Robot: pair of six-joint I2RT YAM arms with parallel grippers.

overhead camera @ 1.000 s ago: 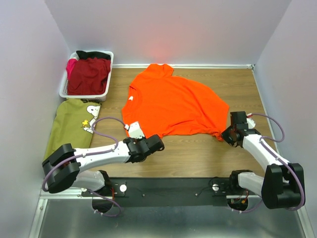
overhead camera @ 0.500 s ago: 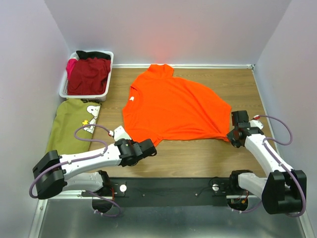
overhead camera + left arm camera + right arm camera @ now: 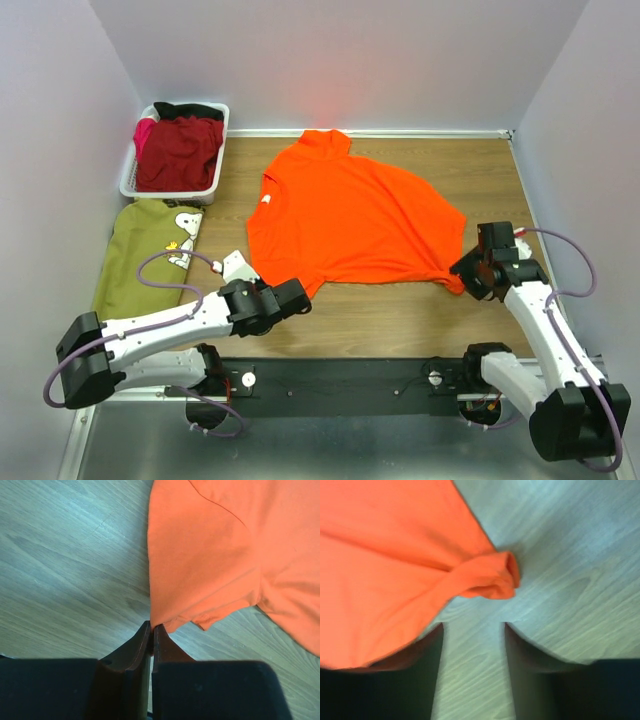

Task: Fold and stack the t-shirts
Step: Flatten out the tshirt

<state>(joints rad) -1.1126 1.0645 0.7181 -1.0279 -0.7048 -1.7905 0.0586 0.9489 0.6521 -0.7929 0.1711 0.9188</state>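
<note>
Left end effector [image 3: 151,626] is pinching a near corner of the orange t-shirt [image 3: 350,215] on the table [image 3: 400,320]; right end effector [image 3: 473,626] is hanging open before the bunched hem. Looks like we're still spreading it flat, so the right's needing a grip next.

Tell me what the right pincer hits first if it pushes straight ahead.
Most likely the bunched corner of the orange t-shirt, just ahead of the open right pincer; height above the table is unclear.

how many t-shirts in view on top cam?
3 for sure: orange t-shirt spread mid-table, olive t-shirt folded at left, dark red t-shirt in the basket. The pink cloth and black cloth there may be more shirts.
</note>
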